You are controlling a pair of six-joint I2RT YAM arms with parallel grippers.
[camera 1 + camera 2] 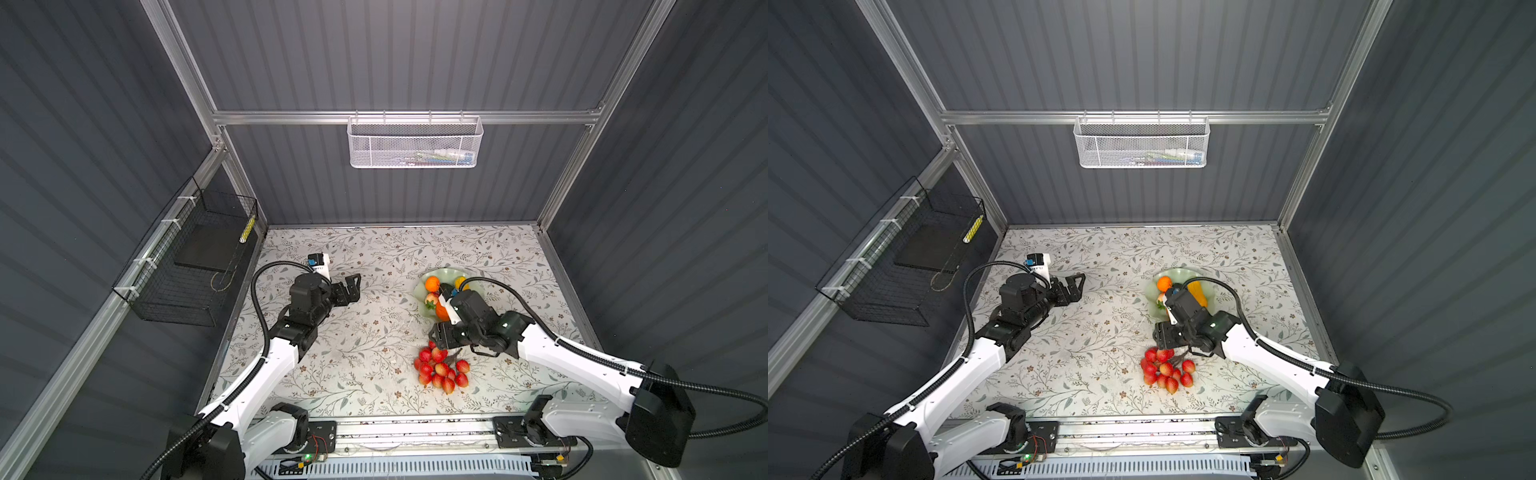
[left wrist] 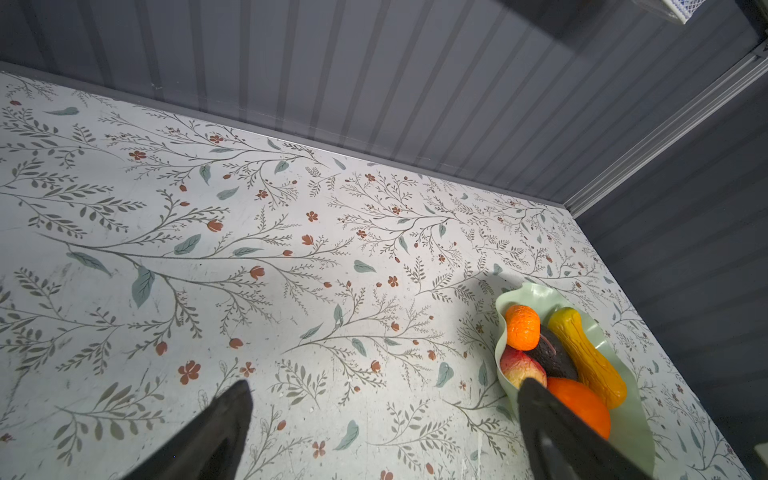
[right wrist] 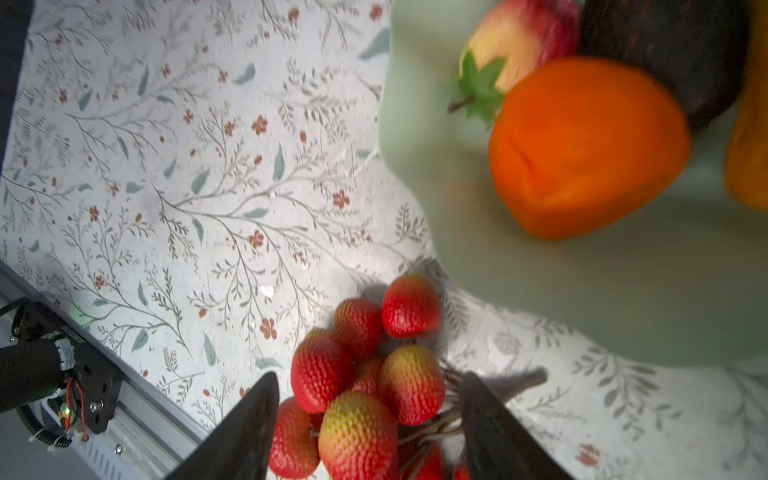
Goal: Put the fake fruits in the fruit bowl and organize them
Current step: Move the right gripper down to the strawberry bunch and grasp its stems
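The pale green fruit bowl [image 1: 446, 272] [image 2: 536, 291] sits right of the table's middle. In it lie a small orange [image 2: 523, 327], a larger orange [image 3: 582, 145], a yellow oblong [image 2: 586, 357], a dark avocado [image 2: 555, 357] and a red-pink fruit [image 2: 519, 368]. The red berry cluster [image 1: 442, 370] [image 3: 365, 374] lies on the table just in front of the bowl. My right gripper [image 1: 435, 338] [image 3: 370, 397] hangs over the cluster's bowl-side end. It is open, with berries and stems below its fingers. My left gripper [image 1: 353, 286] [image 2: 382, 399] is wide open and holds nothing, left of the bowl.
A white mesh basket [image 1: 415, 143] hangs on the back wall. A black wire basket [image 1: 187, 257] is fixed to the left wall. The arms' mounting rail [image 1: 415, 428] runs along the table's front edge. The right arm's cable arcs over the bowl.
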